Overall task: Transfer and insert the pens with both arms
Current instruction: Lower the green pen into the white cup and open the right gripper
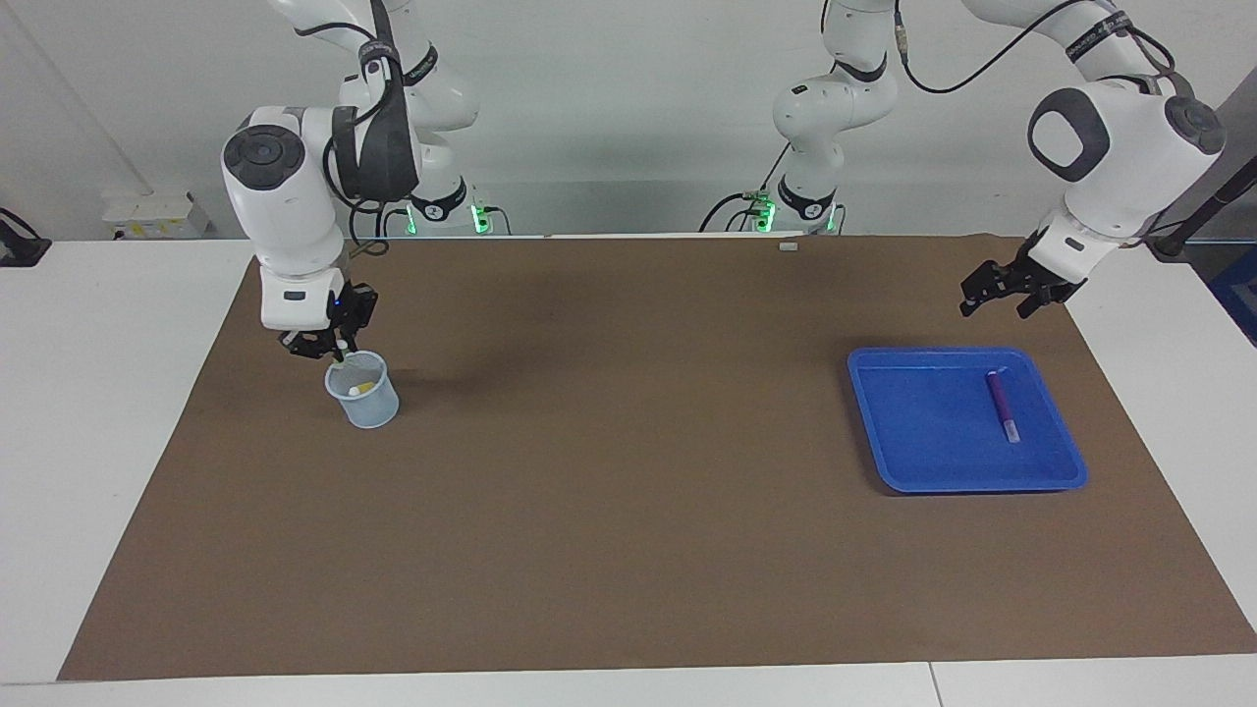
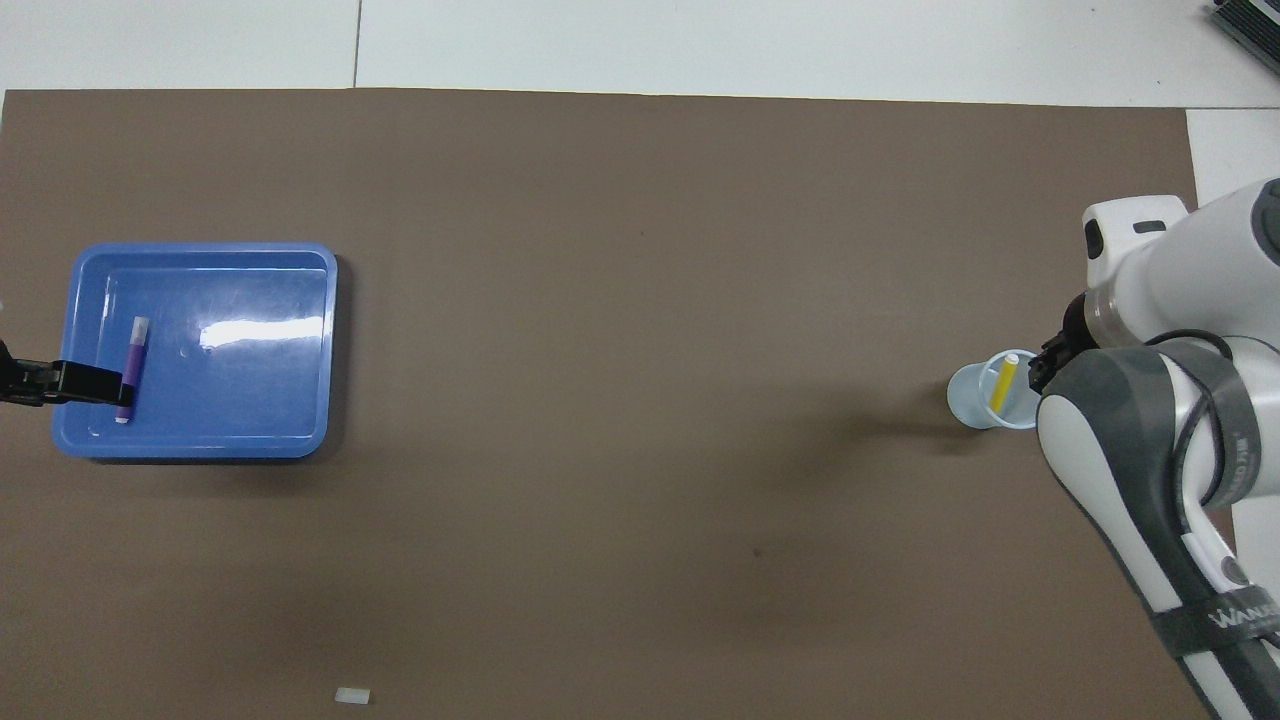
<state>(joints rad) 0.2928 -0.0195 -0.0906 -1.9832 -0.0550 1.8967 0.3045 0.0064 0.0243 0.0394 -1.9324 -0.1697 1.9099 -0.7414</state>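
A purple pen point(image 1: 1003, 404) with a whitish end lies in a blue tray point(image 1: 923, 462) toward the left arm's end of the table; it also shows in the overhead view point(image 2: 132, 358) in the tray point(image 2: 250, 400). My left gripper point(image 1: 997, 306) hangs open and empty, raised over the tray's edge, and in the overhead view point(image 2: 100, 382) it overlaps the purple pen. A yellow pen point(image 2: 1002, 384) leans inside a pale blue cup point(image 1: 365, 403). My right gripper point(image 1: 329, 346) is nearly closed just over the cup's rim. The light green pen is not visible.
A small white block point(image 1: 791, 245) lies on the brown mat point(image 1: 628, 511) near the robots' edge, also in the overhead view point(image 2: 352, 695). White table borders the mat on all sides.
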